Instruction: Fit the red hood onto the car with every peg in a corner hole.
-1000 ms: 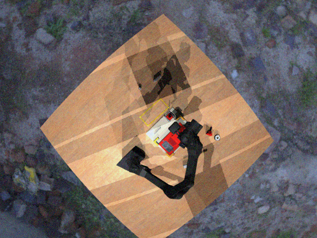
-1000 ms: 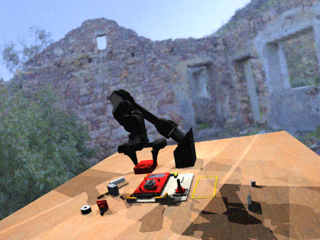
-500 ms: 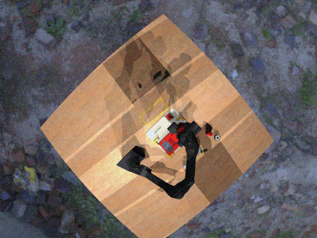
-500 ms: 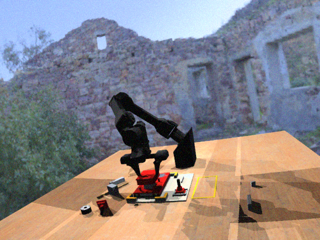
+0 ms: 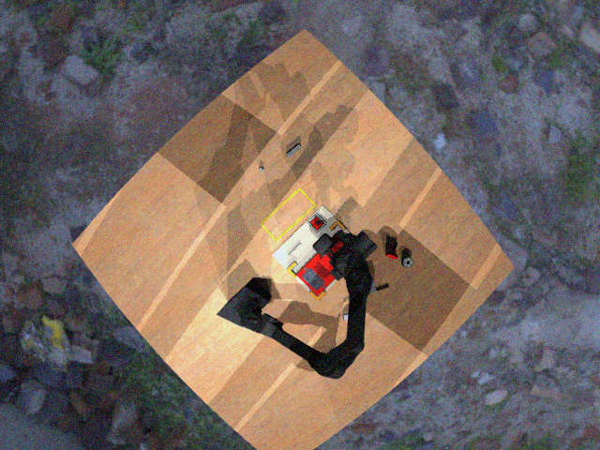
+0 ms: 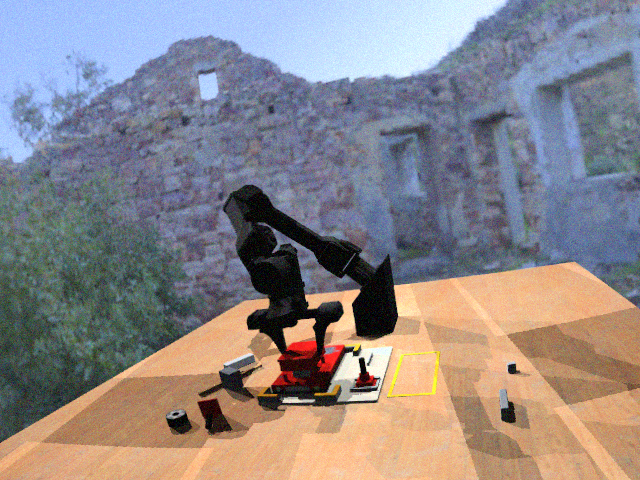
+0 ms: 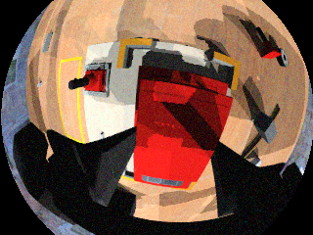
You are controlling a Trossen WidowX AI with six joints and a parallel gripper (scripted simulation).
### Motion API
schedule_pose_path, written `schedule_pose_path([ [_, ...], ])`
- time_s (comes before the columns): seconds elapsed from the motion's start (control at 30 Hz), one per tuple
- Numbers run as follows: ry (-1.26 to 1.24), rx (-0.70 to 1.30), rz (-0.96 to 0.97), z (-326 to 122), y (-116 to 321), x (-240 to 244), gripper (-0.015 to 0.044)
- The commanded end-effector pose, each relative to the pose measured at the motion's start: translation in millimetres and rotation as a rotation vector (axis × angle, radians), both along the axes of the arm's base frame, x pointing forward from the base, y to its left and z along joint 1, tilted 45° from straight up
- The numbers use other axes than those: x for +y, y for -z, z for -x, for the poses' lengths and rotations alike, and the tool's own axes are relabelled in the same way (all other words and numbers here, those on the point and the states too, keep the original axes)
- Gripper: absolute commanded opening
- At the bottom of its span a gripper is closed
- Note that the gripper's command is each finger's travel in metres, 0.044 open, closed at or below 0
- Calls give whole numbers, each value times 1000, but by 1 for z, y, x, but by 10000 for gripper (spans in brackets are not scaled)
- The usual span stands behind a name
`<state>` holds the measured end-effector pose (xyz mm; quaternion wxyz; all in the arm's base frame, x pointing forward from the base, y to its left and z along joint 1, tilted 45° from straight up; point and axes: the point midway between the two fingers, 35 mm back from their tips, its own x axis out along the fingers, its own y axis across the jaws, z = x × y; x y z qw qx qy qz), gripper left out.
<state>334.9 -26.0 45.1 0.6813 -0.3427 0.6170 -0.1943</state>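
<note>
My jaws were clamped on the hood [image 5: 336, 247] [image 6: 301, 350] [image 7: 183, 122], right over the car [image 5: 317, 271] [image 6: 330, 361] [image 7: 161, 180]. I held its sides so its bottom could meet the pegs. The joystick [image 5: 317, 222] [image 6: 364, 379] [image 7: 96, 80] stood at nine o'clock in the wrist view.

Warm, hard light falls across my pale wooden table [image 5: 193, 262] [image 6: 516, 330] [image 7: 171, 211], broken by crisp, patchy brown shadows; my matte black arm [image 5: 355, 309] [image 6: 294, 227] loses its detail to darkness, grain speckles everything, and my wrist view bulges roundly.

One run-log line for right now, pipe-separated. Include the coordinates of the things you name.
gripper [image 5: 337, 244] [image 6: 302, 348] [image 7: 176, 137]: shut on hood [image 6: 299, 352] [image 7: 171, 164] | hood: over chassis [image 5: 312, 271] [image 6: 330, 366], engine end | seating: unconfirmed | release: pending
</note>
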Motion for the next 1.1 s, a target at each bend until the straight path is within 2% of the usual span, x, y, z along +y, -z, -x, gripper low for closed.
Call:
schedule_pose_path([
  [0.0, -3, 1, 6, 0, 0, -1, 0],
  [1.07, -3, 1, 6, -2, 5, -6, 0],
])
